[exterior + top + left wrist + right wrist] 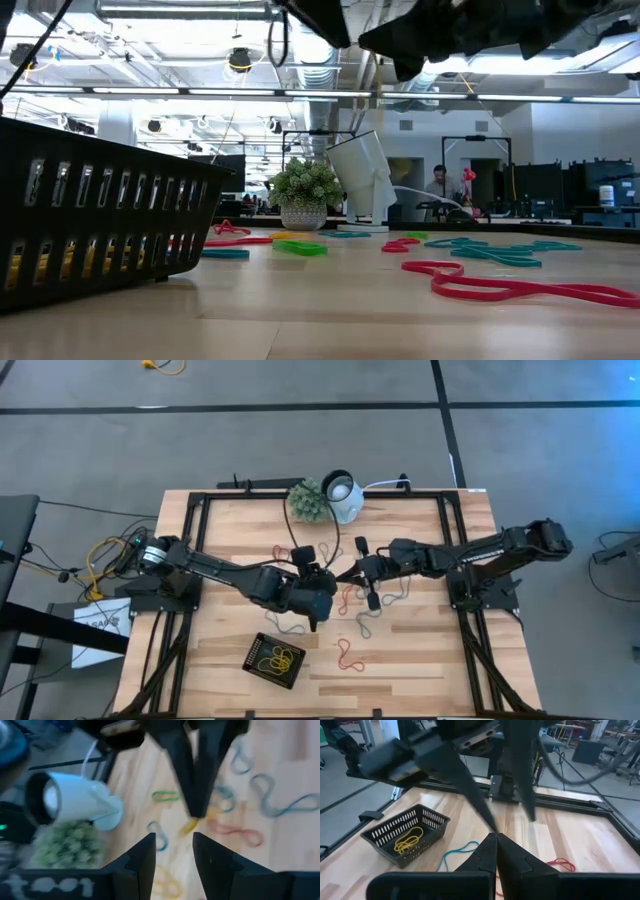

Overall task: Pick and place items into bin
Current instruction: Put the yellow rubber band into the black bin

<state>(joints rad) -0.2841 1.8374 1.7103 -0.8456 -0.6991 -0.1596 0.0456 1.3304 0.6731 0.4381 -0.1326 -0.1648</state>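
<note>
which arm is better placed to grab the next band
Left, probably: the left gripper has its fingers apart above loose rubber-band loops near the small black slotted bin; the right gripper is shut, farther from it.

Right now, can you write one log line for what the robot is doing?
left hand: open, mid-table | right hand: shut, holds nothing visible | bin: yellow bands inside | loose bands: on table
</note>
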